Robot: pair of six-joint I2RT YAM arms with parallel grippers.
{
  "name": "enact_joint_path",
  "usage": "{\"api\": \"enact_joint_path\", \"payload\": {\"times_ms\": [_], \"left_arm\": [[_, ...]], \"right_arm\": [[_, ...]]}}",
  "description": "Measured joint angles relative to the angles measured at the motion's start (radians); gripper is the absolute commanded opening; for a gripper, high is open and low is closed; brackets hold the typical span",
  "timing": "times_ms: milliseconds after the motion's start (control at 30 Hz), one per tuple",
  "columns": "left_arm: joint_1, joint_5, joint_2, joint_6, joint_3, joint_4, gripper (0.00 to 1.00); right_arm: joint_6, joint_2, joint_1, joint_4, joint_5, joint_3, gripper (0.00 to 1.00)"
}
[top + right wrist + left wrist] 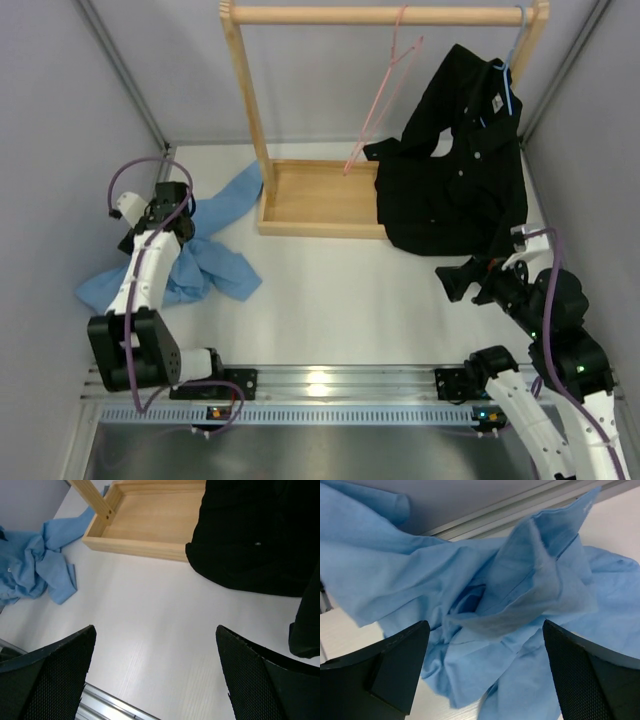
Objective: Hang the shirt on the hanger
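now — left gripper [485, 626] wide over shirt [420, 580]

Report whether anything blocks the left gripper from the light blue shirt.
Nothing visible does. The left gripper has its fingers open and pointed straight at the crumpled shirt, with no other object between them.

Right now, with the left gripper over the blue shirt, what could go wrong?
The shirt lies crumpled; the open left gripper may pinch several layers together. The hanger hangs by its hook on the rail beside the black shirt; a pull could unhook it or snag that shirt.
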Motion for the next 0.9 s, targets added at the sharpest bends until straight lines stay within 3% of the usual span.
{"api": "enact_joint_path", "payload": {"times_ms": [100, 167, 200, 233, 333, 567, 667, 733, 900], "left_arm": [[0.017, 0.008, 0.098, 0.004, 0.033, 0.045, 0.98], [0.026, 0.013, 0.148, 0.005, 0.042, 0.076, 0.88], [0.031, 0.016, 0.167, 0.005, 0.042, 0.087, 0.76], [0.037, 0.025, 0.185, 0.006, 0.042, 0.094, 0.41], [0.042, 0.05, 0.204, 0.015, 0.042, 0.109, 0.0], [0.023, 0.198, 0.154, 0.105, 0.043, 0.15, 0.0], [-0.086, 0.24, 0.027, 0.137, 0.024, 0.167, 0.0], [-0.261, 0.253, -0.104, 0.156, 0.002, 0.184, 0.0], [-0.836, 0.219, -0.363, 0.163, -0.039, 0.229, 0.0]], "right_arm": [[0.003, 0.0, 0.001, 0.01, -0.029, -0.029, 0.99], [0.005, 0.0, 0.001, 0.021, -0.044, -0.043, 0.99], [0.008, 0.0, 0.001, 0.027, -0.053, -0.05, 0.99], [0.011, 0.001, 0.001, 0.034, -0.062, -0.057, 0.99], [0.013, 0.002, 0.001, 0.043, -0.077, -0.066, 0.99], [0.014, 0.002, 0.001, 0.047, -0.084, -0.066, 0.99], [0.01, 0.002, 0.001, 0.05, -0.071, -0.065, 1.0], [0.004, 0.008, 0.002, 0.051, -0.057, -0.061, 0.99], [-0.009, 0.048, 0.002, 0.053, -0.002, -0.027, 1.0]]}}
